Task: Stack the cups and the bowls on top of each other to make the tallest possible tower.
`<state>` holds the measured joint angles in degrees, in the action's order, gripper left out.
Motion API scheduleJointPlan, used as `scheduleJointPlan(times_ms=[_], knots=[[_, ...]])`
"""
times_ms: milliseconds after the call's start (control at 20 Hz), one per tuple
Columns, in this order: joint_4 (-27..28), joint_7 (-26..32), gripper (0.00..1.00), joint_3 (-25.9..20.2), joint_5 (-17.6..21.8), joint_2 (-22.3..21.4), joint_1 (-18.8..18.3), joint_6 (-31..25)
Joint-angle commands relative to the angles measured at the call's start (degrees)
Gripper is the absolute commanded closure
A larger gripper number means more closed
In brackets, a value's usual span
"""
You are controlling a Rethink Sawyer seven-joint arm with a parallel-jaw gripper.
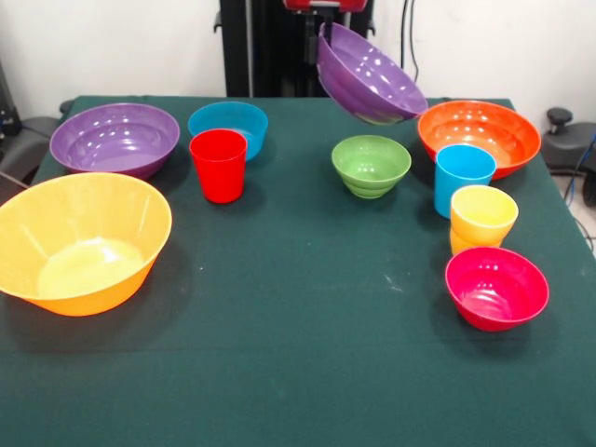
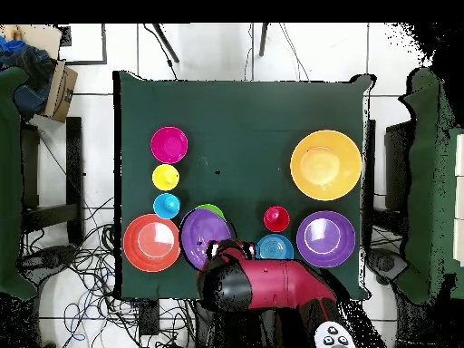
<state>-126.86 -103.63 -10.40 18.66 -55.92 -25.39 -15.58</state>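
A purple bowl (image 1: 371, 79) hangs tilted in the air above the table's far side, and my gripper (image 1: 319, 30) is shut on its rim at the top edge of the front view. From overhead this lifted bowl (image 2: 203, 237) hides part of the green bowl (image 2: 210, 210), with the gripper (image 2: 217, 248) at its edge. On the table stand a second purple bowl (image 1: 115, 138), a blue bowl (image 1: 228, 124), a red cup (image 1: 219, 166), the green bowl (image 1: 371, 166), an orange bowl (image 1: 480, 135), a light blue cup (image 1: 463, 177), a yellow cup (image 1: 483, 218), a magenta bowl (image 1: 495, 288) and a big yellow-orange bowl (image 1: 79, 244).
A dark green cloth (image 1: 298, 307) covers the table. My red arm (image 2: 267, 285) reaches in over the table's edge in the overhead view. Chairs and cables surround the table.
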Motion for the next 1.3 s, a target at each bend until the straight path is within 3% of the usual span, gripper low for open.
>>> scheduleJointPlan(times_ms=[50,900,1300], knots=[[3.8,-0.7,1.0,-6.0,-0.8,5.4,-1.8,-4.9],[6.3,0.4,1.0,-7.6,0.4,7.5,-3.6,-6.1],[8.7,1.2,1.0,-8.5,-0.7,7.5,-3.7,-10.2]])
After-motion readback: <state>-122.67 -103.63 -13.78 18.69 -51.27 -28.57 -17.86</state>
